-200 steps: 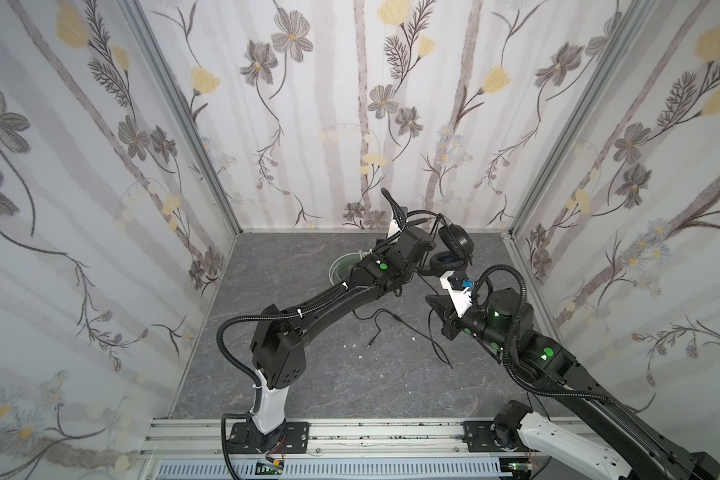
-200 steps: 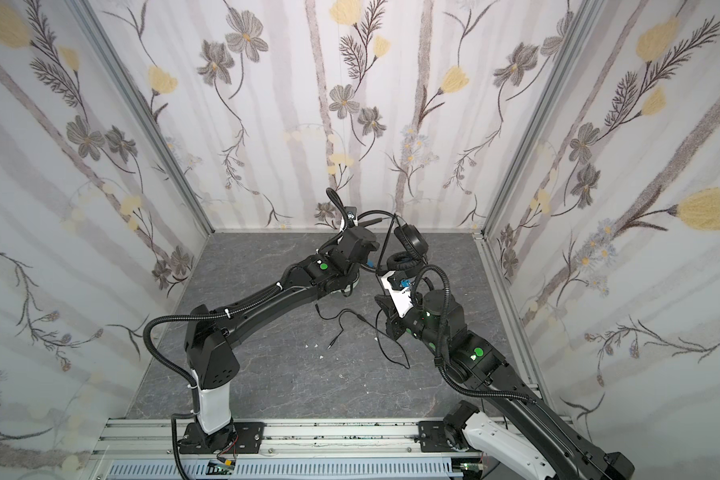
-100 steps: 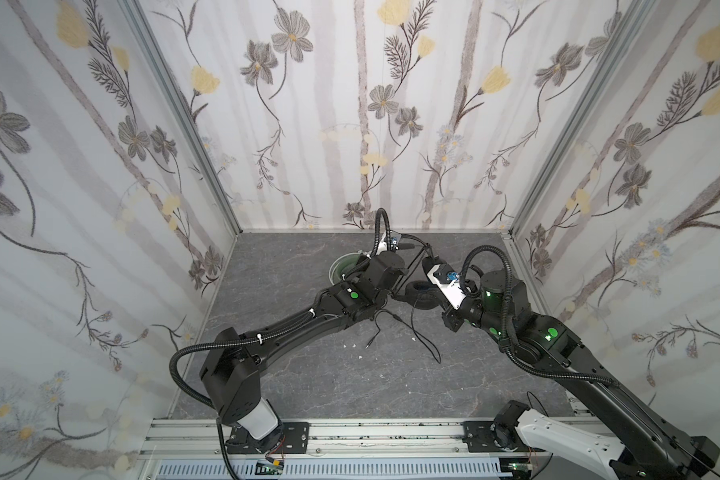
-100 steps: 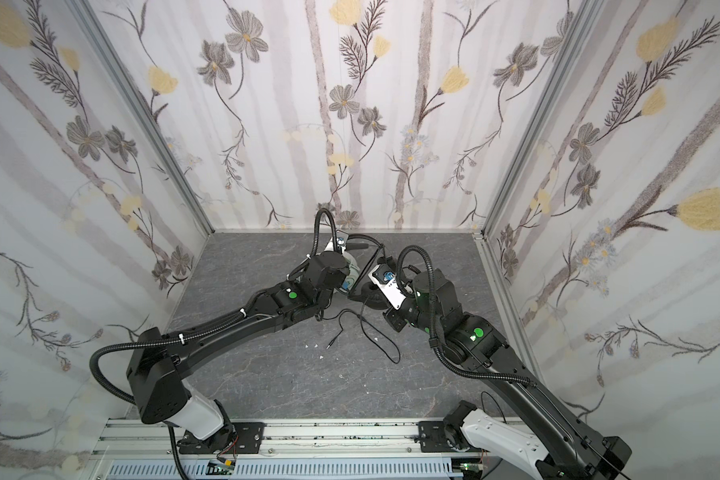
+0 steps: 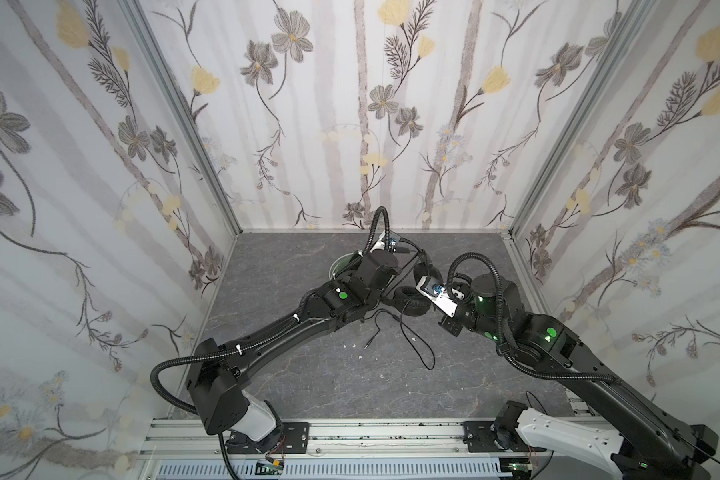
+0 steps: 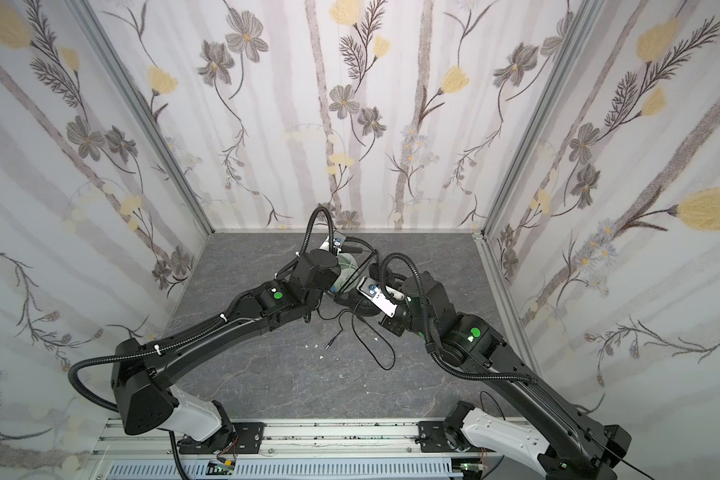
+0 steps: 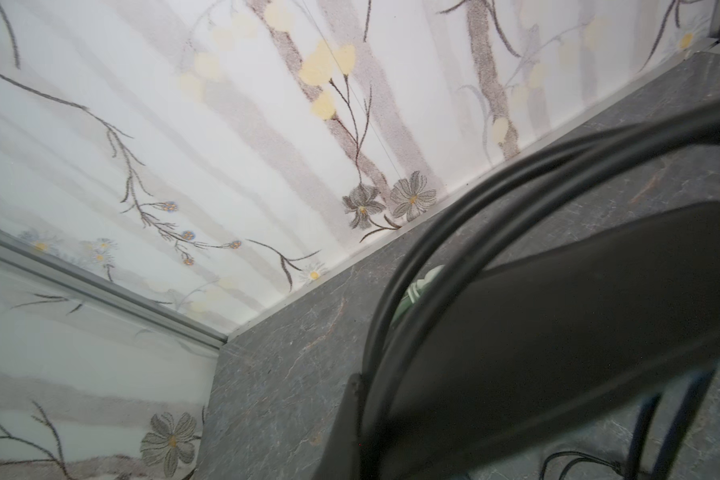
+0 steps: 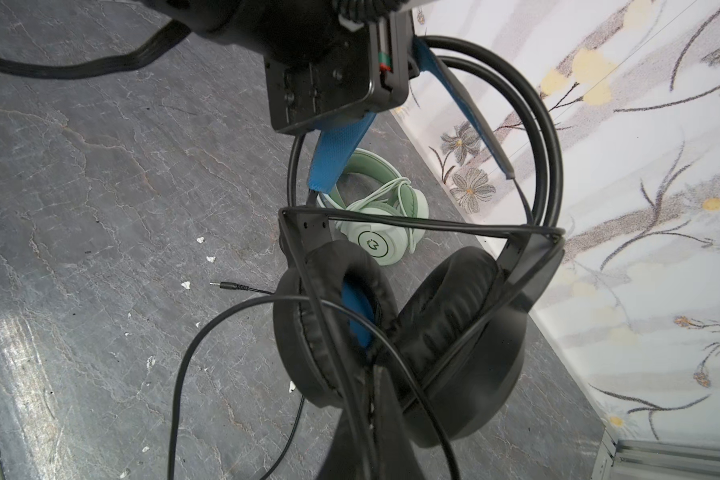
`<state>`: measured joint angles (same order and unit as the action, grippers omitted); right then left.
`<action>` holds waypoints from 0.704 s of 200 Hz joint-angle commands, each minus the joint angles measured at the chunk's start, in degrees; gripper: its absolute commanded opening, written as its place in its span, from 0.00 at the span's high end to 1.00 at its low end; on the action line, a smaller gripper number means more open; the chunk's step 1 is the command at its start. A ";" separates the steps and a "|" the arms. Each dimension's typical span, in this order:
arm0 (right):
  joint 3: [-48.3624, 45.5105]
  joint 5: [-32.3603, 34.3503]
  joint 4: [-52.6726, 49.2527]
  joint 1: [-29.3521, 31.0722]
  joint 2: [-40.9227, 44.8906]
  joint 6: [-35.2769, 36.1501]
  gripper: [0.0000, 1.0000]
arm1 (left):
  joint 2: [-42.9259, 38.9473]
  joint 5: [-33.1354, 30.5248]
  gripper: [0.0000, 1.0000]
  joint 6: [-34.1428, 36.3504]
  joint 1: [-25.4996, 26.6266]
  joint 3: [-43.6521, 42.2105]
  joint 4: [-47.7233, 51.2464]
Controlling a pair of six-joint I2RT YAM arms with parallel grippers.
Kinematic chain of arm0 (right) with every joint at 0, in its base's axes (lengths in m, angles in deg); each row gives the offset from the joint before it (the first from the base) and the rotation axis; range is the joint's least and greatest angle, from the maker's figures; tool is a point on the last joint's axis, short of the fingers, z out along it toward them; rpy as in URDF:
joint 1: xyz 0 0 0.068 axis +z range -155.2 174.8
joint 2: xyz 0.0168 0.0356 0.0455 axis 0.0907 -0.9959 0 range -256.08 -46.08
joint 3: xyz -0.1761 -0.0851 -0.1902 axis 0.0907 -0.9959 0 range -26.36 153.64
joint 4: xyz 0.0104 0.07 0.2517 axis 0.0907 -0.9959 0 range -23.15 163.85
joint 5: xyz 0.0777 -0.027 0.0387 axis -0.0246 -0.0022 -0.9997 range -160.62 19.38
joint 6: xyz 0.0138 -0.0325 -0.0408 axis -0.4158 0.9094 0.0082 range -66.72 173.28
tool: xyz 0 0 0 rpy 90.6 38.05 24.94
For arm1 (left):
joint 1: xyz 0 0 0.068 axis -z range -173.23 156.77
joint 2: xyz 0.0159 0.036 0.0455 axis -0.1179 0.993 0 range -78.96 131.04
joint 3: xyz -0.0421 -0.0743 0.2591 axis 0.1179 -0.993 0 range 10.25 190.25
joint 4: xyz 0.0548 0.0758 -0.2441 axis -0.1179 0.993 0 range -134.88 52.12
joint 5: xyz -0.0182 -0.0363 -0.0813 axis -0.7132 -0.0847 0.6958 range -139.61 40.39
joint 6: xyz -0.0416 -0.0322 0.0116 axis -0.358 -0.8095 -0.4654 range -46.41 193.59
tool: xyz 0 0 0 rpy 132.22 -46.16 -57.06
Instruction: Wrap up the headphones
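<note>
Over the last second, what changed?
The left tool drew the black headset back over the table, its height about the same; it stays shut on the headband. The right tool stayed alongside, still pinching the black cable. The mint-green headset and the cable's plug have not moved.

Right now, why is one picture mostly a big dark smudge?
Left wrist view: the wire headband of the black wired headphones sits right by the lens, so it blurs dark. Right wrist view: the pale mint-green headphones look sharp; white glare shines on the grey stone tabletop. Both top views: sharp, evenly lit.
</note>
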<state>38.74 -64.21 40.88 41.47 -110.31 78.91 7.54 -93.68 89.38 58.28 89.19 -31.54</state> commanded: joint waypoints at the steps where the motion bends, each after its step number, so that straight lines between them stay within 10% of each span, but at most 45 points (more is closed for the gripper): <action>1: 1.10 5.97 5.41 2.31 0.65 1.02 1.00 | -0.80 -7.87 1.00 6.27 0.07 0.73 0.73; 40: 2.01 15.56 5.61 5.59 0.61 4.62 1.00 | -1.67 -16.92 1.00 18.05 1.01 0.04 -8.48; 68: 1.40 9.39 9.23 6.15 3.82 2.63 0.91 | -3.35 -22.05 1.00 24.78 2.04 -0.67 -18.77; 141: 6.35 14.55 5.89 6.24 -0.90 2.59 0.98 | -2.19 -20.19 1.00 34.98 4.86 0.34 -27.13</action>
<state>43.62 -54.33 48.36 47.62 -109.32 80.57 5.29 -113.75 120.96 62.85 88.90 -52.67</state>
